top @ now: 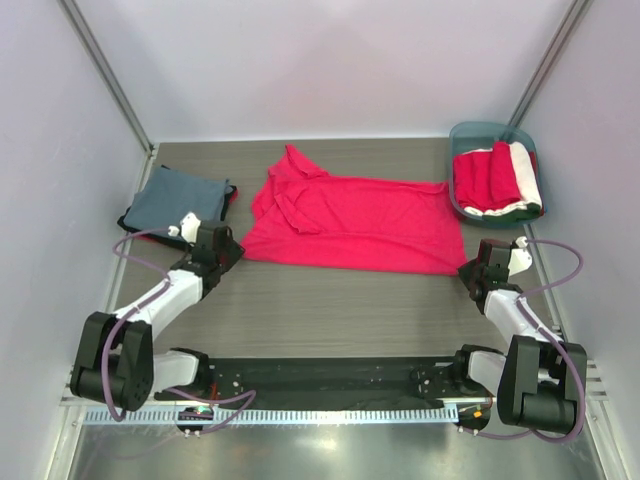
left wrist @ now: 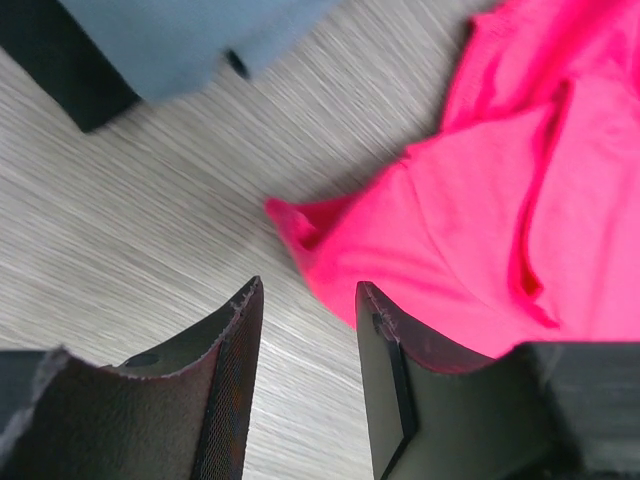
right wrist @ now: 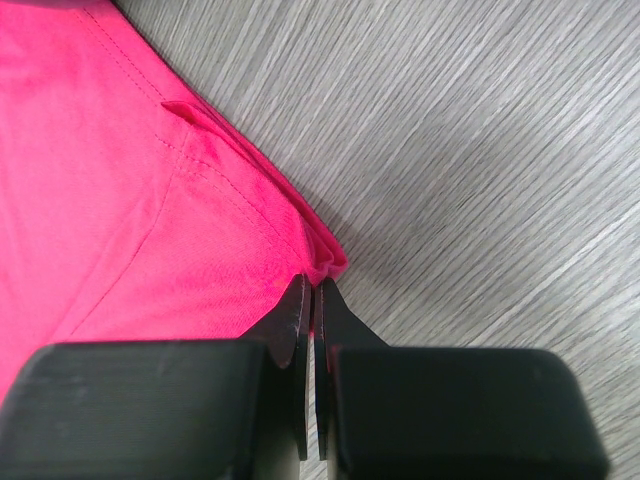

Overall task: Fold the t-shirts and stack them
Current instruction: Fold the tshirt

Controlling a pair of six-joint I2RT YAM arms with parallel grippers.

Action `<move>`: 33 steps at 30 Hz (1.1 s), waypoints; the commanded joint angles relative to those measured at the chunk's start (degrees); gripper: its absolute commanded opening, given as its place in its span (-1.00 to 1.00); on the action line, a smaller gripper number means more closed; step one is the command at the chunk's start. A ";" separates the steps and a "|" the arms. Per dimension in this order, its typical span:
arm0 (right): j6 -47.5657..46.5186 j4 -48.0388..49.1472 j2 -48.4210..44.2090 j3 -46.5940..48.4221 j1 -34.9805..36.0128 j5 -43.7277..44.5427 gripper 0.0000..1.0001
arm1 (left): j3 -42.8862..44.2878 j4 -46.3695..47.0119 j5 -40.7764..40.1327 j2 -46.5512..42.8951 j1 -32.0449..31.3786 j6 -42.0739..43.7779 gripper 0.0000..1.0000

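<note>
Roughly midway, by my reading. One slate blue-grey t-shirt (top: 180,197) lies folded at the left of the top view, the start of a stack. The crimson t-shirt (top: 370,225) is spread across the middle of the tabletop (top: 330,310), apparently doubled over once, with its collar end rumpled at upper left; it needs more folds, then stacking. More red and white shirts (top: 497,180) wait in the teal tub (top: 480,128) at upper right. The left claw (left wrist: 308,300) is released and empty, just short of the crimson shirt's lower-left corner. The right claw (right wrist: 312,290) is clenched at the lower-right hem corner; whether cloth is pinched I cannot tell.
</note>
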 commanded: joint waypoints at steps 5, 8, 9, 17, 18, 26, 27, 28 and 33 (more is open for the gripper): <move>-0.60 1.49 1.04 -0.14 -0.27 0.37 -0.98 | -2.85 6.26 4.29 -1.52 -1.97 -5.45 -0.10; -0.60 1.66 0.87 -0.23 -0.35 0.37 -0.98 | -2.67 8.29 4.47 1.20 -2.06 -6.59 -0.10; -0.52 1.75 0.78 -0.32 -0.27 0.28 -0.98 | -2.58 9.08 4.29 2.68 -1.97 -6.68 -0.10; -0.60 1.75 0.52 -0.41 -0.27 0.28 -0.98 | -2.32 16.46 0.86 10.34 -1.97 -7.38 -0.20; -0.60 1.84 0.60 -0.41 -0.35 0.11 -0.98 | -3.19 17.60 0.86 10.95 -1.97 -7.47 -0.21; -0.52 1.93 0.52 -0.41 -0.35 -0.07 -0.98 | -3.55 21.12 -2.12 16.32 -2.06 -8.00 -0.35; -0.60 1.84 0.52 -0.49 -0.27 -0.07 -0.98 | -3.55 21.12 -2.39 16.32 -1.97 -8.00 -0.40; -0.52 1.93 0.60 -0.49 -0.35 -0.24 -0.98 | -3.46 20.60 -3.17 16.32 -1.97 -8.00 -0.50; -0.43 2.02 0.43 -0.49 -0.35 -0.24 -0.98 | -2.67 17.44 -4.06 14.40 -1.97 -7.39 -0.90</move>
